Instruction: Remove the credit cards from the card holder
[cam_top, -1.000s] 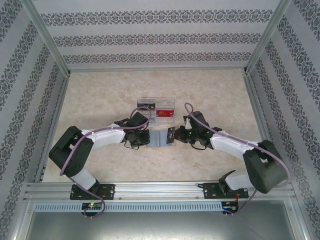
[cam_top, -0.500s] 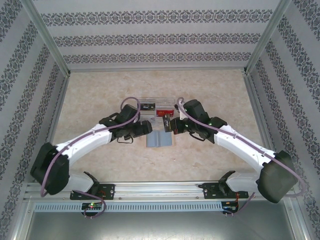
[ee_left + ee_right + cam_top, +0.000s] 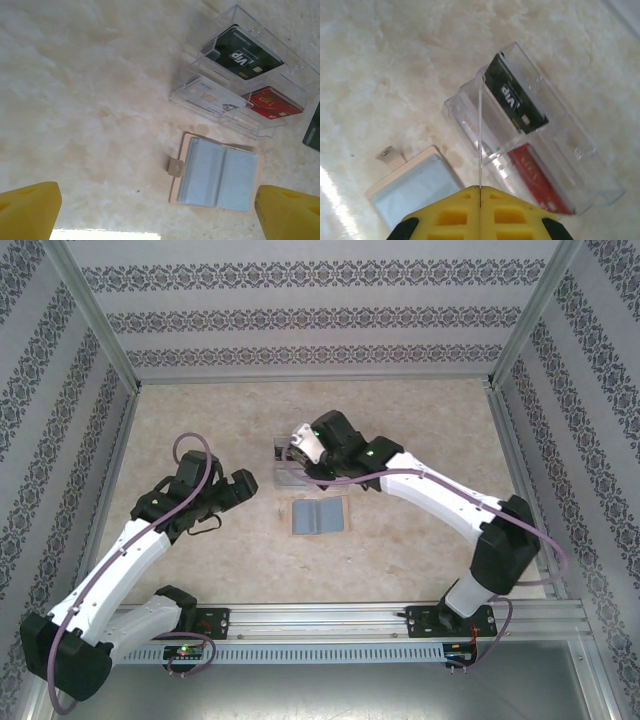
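Seen from overhead, the right arm (image 3: 440, 495) hides most of the clear plastic card holder (image 3: 295, 75) on the marbled table (image 3: 420, 420). The left pincer (image 3: 159, 212) gapes wide, its yellow foam tips cropped. The right pincer (image 3: 480, 192) is closed on a thin card (image 3: 480, 135), seen edge-on, its colour unreadable. A black card (image 3: 243, 51), a pale card (image 3: 207, 96) and a red card (image 3: 272, 102) sit inside the holder. The open wallet with blue-grey sleeves lies flat nearby.

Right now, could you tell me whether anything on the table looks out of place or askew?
Nothing looks spilled or damaged. The white card sits slanted inside the clear holder, and a wallet lies open beside it.
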Robot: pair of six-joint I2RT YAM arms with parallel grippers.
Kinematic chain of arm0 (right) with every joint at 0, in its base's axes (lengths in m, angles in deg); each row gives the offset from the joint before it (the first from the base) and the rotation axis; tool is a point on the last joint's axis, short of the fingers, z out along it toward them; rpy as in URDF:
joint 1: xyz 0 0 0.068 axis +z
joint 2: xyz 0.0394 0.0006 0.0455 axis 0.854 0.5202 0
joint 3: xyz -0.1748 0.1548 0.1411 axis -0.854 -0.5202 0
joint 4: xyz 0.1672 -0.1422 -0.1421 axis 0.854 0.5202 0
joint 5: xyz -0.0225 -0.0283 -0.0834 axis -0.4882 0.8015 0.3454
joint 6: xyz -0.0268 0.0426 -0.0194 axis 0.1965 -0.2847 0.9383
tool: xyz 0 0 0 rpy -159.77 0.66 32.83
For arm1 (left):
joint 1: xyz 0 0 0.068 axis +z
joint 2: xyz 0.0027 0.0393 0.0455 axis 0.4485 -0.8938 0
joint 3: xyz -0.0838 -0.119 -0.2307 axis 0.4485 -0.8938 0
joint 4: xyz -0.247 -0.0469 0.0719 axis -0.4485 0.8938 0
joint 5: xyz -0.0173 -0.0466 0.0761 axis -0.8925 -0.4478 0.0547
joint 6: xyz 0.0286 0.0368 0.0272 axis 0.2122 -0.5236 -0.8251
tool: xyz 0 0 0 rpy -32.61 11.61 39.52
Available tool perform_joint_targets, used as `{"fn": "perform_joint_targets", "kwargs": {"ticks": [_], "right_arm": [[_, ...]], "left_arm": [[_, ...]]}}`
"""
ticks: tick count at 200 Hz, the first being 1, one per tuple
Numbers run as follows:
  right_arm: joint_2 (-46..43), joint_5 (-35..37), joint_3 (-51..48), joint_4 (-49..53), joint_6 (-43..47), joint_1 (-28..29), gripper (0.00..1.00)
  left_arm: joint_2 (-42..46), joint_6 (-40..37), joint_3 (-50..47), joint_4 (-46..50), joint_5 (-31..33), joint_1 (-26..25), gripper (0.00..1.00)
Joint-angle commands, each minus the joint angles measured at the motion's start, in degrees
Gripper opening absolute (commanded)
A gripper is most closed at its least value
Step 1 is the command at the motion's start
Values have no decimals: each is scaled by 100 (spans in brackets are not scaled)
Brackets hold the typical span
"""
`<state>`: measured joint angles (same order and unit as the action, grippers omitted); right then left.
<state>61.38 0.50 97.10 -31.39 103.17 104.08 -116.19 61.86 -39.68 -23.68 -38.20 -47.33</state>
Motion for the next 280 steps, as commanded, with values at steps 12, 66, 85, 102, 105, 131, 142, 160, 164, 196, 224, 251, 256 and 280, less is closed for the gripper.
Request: {"fn": "perform_joint_targets", "kwargs": {"ticks": [12,66,85,102,105,131,142,160,164,196,224,251,256,280], "right_arm": [[575,885,670,380,1695,228,0],[1334,1318,1286,310,2876,326,0],[1584,1431,1462,318,3166,326,0],[1727,1429,1528,275,3335,326,0],[1745,1428,1538,253,3352,326,0],[1937,1463,1630,178,3442,319,0],[2015,1502,1658,133,3479,318,0],[2151,1594,1744,79,3470,313,0],[2174,1595,1766,79,3458,309,0],[2315,1594,1826,48,3419,239,0],[2407,1560,1882,52,3376,197,0],[2496,1612,1885,72,3351,169,0],[2503,1627,1872,65,3347,166,0],[2514,1672,1859,67,3349,119,0]], "left_arm": [[177,-260,-100,526,112,203,100],[339,-275,-179,617,67,316,100],[345,-266,-196,645,60,330,99],[361,-255,-210,645,50,355,100],[359,-256,-214,645,48,361,100],[365,-257,-223,637,36,400,100],[351,-258,-227,622,15,416,100],[337,-258,-230,609,-14,443,100],[335,-264,-232,604,-19,457,100],[317,-291,-215,609,-62,511,100],[303,-307,-229,591,-90,561,100],[288,-326,-238,577,-135,591,100],[285,-322,-234,567,-135,597,100],[279,-334,-247,561,-153,626,100]]}}
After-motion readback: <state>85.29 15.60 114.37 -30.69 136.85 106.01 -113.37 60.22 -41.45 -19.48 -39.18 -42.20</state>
